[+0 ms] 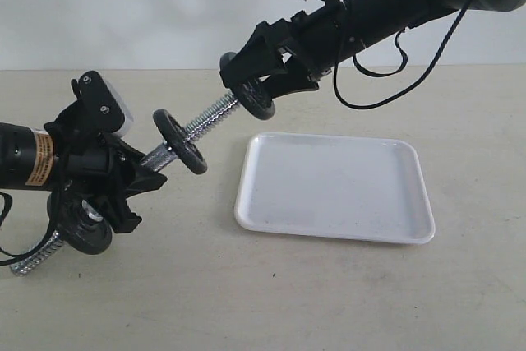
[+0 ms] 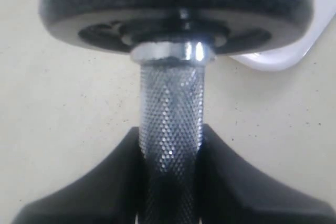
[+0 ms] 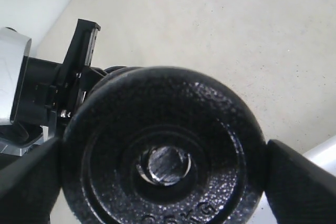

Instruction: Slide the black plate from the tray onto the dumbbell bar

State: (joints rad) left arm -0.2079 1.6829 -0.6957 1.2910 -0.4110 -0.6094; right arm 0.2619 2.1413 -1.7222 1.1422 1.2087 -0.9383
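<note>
Plate on the bar's tip; the slide looks barely begun.
The right fingers (image 3: 302, 182) stand wide, clamping the plate (image 3: 163, 145) by its rim, with the bar (image 1: 209, 118) end showing in its hole. The left fingers (image 2: 89, 192) are closed on the bar's knurled middle. The plate is off the tray (image 1: 329, 187). Bare thread is still left to run to the disc (image 1: 179, 141). The thread may snag the hole's edge, but all round is open air.

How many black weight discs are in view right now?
3. The black plate, in the right gripper, at the upper tip of the dumbbell bar; a second disc above the left gripper; a third disc below it. More may be hidden.
</note>
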